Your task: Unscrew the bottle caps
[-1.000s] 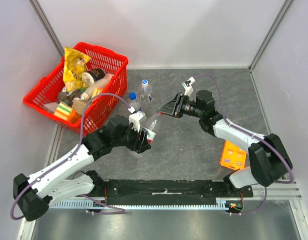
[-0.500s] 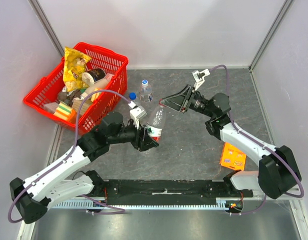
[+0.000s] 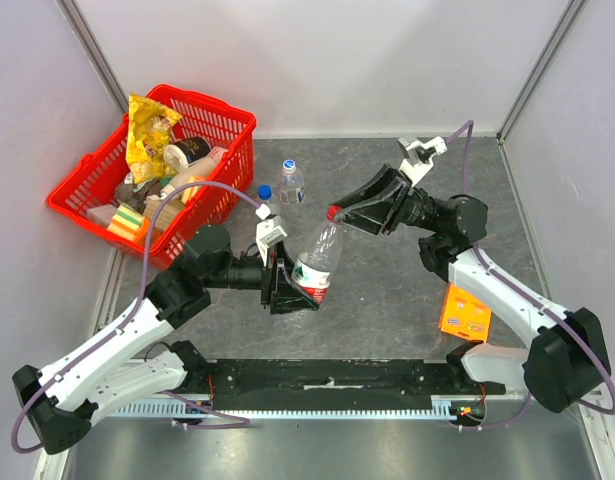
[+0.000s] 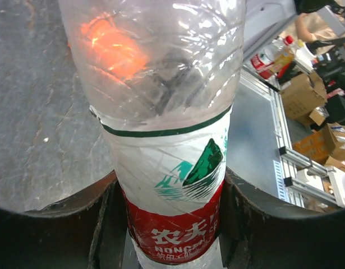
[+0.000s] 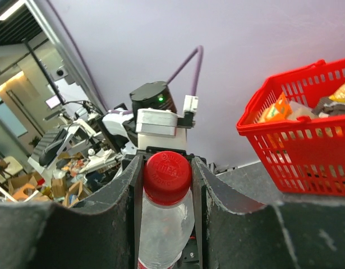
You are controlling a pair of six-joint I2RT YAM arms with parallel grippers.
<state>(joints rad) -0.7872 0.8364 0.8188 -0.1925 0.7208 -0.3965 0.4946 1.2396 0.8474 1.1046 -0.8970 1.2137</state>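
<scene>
My left gripper point(image 3: 290, 279) is shut on the red-labelled bottle point(image 3: 314, 263) and holds it tilted above the table, neck toward the right arm. In the left wrist view the fingers point(image 4: 102, 224) clamp the bottle's label point(image 4: 175, 185). My right gripper point(image 3: 337, 213) is shut on its red cap point(image 3: 333, 212); in the right wrist view the red cap point(image 5: 167, 176) sits squeezed between both jaws. A pale-labelled bottle point(image 3: 290, 184) with a white and blue cap stands at the back. A blue cap point(image 3: 264, 190) of the third bottle shows beside it, the body mostly hidden.
A red basket point(image 3: 222, 190) full of snacks stands at the back left and also shows in the right wrist view point(image 5: 307, 140). An orange packet point(image 3: 464, 311) lies at the right front. White walls enclose the table at the sides and back.
My left arm has lifted the red-labelled bottle and swung it right and more upright. My right gripper has risen, still shut on the red cap.
</scene>
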